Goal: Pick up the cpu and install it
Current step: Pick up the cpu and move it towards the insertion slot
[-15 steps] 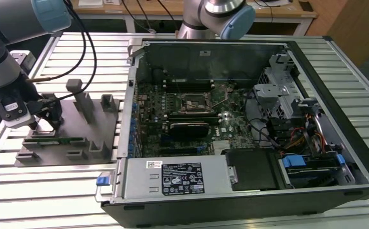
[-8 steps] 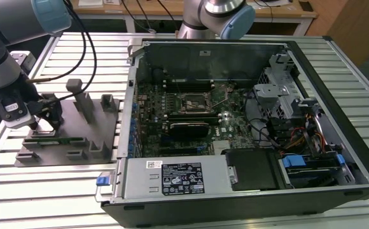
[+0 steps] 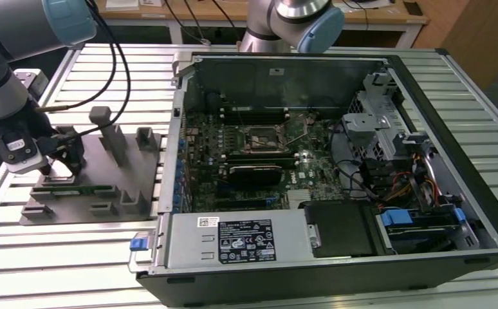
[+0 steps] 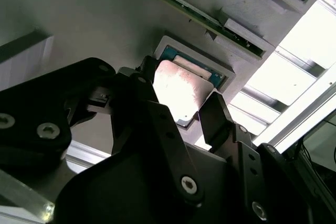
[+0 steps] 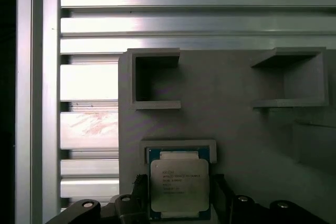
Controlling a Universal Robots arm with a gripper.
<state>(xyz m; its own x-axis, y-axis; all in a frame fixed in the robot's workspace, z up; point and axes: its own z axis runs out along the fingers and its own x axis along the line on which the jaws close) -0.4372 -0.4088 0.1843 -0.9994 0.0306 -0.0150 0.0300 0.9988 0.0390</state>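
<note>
**Gripper down over the cpu in its pocket**

Closest in, the black gripper (image 4: 181,98) hangs low over the gray fixture (image 3: 69,215) at the exterior view's left, which rests on the slatted metal table (image 3: 60,257). Its fingers (image 4: 212,111) stand apart by roughly the chip's width. They have hold of nothing that has left its seat.

The cpu (image 5: 178,182) lies flat in its shallow pocket in the fixture, silver top up, directly between the two fingers. In both wrist views one finger sits just beside each of two opposite edges.

To my eye this is the grasp itself. It wants an even squeeze on those two edges, with the fingers square to the chip so it doesn't twist. The lift should then go straight up out of the pocket, keeping the chip level and off the pale rim.

Well apart, toward the exterior view's right, the open computer case (image 3: 318,283) lies on its side. The metal-framed socket (image 3: 262,138) sits in the middle of the board, with nothing in it that I can make out.
</note>
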